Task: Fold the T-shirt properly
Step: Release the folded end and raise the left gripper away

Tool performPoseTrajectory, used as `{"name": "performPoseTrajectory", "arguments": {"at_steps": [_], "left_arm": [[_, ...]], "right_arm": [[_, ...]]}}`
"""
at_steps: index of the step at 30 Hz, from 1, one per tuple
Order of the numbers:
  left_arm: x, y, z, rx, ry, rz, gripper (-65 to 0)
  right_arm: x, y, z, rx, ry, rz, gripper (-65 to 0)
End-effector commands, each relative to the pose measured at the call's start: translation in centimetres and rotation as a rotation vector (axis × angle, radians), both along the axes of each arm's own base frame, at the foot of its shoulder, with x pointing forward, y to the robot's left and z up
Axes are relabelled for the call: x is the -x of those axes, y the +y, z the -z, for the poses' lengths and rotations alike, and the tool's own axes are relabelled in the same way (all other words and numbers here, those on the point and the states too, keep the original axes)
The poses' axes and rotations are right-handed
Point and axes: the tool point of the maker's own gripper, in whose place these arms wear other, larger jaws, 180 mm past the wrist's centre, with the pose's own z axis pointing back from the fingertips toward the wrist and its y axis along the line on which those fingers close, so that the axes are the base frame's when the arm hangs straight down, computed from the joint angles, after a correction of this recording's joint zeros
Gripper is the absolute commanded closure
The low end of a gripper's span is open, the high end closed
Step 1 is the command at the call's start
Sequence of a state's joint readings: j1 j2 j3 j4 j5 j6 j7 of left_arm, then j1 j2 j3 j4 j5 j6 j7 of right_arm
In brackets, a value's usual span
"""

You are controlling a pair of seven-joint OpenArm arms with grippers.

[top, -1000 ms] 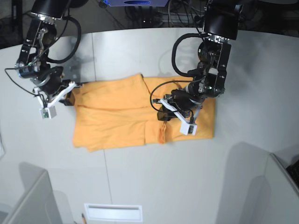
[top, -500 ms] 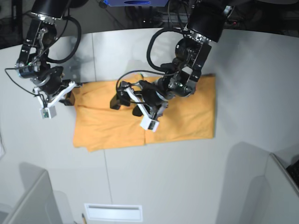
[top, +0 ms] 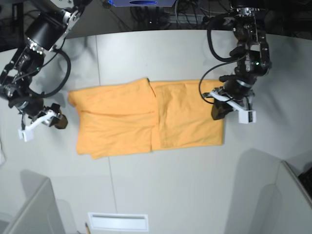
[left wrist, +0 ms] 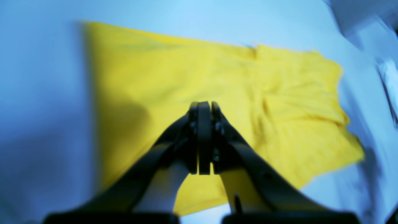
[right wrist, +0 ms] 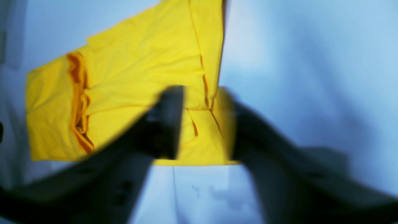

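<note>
I have the shirt (top: 146, 119) lying flat on the bench (top: 161, 190), folded into a wide rectangle, with a seam-like overlap running down its middle. My left gripper (top: 218, 111) sits at the shirt's edge on that side, and its wrist view shows the jaws pressed together with no cloth between them. My right gripper (top: 57, 121) hangs off the opposite edge, just beside the cloth and not on it; its wrist view shows the jaws standing slightly open with nothing between them.

As I judge it, the next fold is the risk. The side nearer my right arm is already layered and rumpled, so a pinch there could catch only the top layer and peel the earlier fold open. If the left jaws go in closed, they will shove the edge and bunch it instead of lifting it. Uneven lifting by the two arms would skew the rectangle.

The base view gives me the whole outline and where both arms stand. Only the right wrist view shows the darker creased ridge (right wrist: 77, 102) and stacked layers near that end. The left wrist view is blurred, so I cannot judge fine edges from it.
</note>
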State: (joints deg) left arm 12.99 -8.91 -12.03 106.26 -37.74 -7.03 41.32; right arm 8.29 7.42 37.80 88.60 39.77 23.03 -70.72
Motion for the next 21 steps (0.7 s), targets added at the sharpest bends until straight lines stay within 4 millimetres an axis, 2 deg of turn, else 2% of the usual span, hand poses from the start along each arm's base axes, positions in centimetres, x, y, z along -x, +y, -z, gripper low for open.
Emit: {"name": "performPoseTrajectory", "arguments": {"at_steps": [1, 2, 3, 9, 12, 14, 16, 21], "left_arm": [[0.0, 2.1, -1.2, -0.031, -0.041, -0.034, 0.0], [0.7, 3.8, -1.0, -0.054, -0.028, -0.067, 0.0], [1.4, 5.6, -0.7, -0.087, -0.012, -0.098, 0.0], [5.5, 13.6, -0.5, -0.187, 0.045, -0.277, 0.0], [6.9, 16.4, -0.9, -0.217, 0.053, -0.348, 0.0], [7.2, 17.7, -1.4, -0.246, 0.049, -0.378, 0.0], [7.3, 18.5, -1.4, -0.310, 0.061, -0.376, 0.0], [6.1, 17.7, -0.2, -0.447, 0.101, -0.318, 0.0]], "right_arm": [[-1.1, -0.4, -0.7, -0.028, -0.021, 0.009, -35.9], [-1.5, -0.2, -0.2, -0.059, -0.001, 0.010, -41.6], [-1.9, -0.1, 0.4, -0.080, 0.016, 0.009, -44.1], [-4.7, -0.6, 3.2, -0.118, 0.069, 0.003, -41.3], [-4.6, -0.8, 5.2, -0.128, 0.134, -0.005, -41.3], [-4.0, -0.1, 6.5, -0.139, 0.182, -0.023, -41.3], [-3.5, 0.7, 7.0, -0.131, 0.194, -0.063, -41.3], [-2.3, 4.2, 8.3, -0.130, 0.233, -0.195, -41.1]]}}
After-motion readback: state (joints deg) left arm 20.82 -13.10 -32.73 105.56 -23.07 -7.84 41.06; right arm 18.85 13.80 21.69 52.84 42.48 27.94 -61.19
